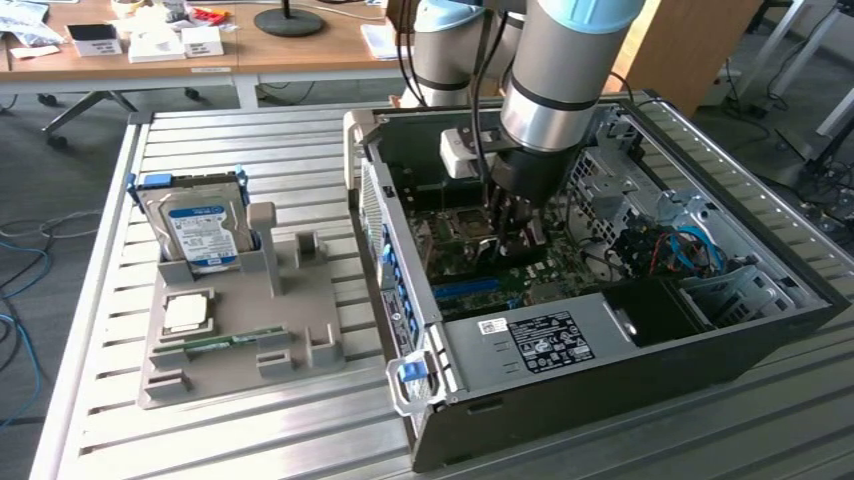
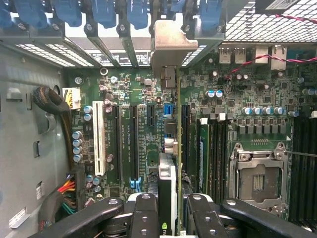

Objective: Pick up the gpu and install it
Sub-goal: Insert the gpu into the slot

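My gripper point(image 2: 168, 210) is shut on the gpu point(image 2: 167, 181), which the wrist view shows edge-on as a thin dark card between the black fingers point(image 2: 143, 213). Its silver-grey bracket point(image 2: 171, 42) reaches the row of rear slot openings with blue latches point(image 2: 133, 12). The card stands upright over the green motherboard point(image 2: 148, 99), next to a long black slot point(image 2: 184, 134); I cannot tell whether its edge sits in a slot. In the exterior view my gripper point(image 1: 514, 238) is low inside the open computer case point(image 1: 400, 300), over the board.
A white slot point(image 2: 99, 144) and two black slots point(image 2: 134, 144) lie on one side of the card, memory sticks point(image 2: 203, 153) and the bare CPU socket point(image 2: 257, 183) on the other. A grey tray point(image 1: 227, 375) beside the case holds a hard drive point(image 1: 203, 232), a CPU point(image 1: 187, 312) and a memory stick point(image 1: 220, 342).
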Controlling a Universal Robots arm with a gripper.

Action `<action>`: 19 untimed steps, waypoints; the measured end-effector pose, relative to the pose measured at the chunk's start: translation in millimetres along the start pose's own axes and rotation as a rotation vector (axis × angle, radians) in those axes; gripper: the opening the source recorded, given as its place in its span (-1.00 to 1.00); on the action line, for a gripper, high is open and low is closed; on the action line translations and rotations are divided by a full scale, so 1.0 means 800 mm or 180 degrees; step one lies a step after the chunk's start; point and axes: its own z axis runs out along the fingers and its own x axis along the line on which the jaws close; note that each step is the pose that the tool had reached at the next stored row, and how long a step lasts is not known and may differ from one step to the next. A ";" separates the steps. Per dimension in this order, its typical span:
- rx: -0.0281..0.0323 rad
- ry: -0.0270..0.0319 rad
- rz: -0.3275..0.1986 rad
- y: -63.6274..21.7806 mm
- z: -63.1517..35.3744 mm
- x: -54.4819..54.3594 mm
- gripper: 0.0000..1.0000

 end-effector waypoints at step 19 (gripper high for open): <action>0.0000 0.0000 0.0002 0.003 0.010 0.000 -0.46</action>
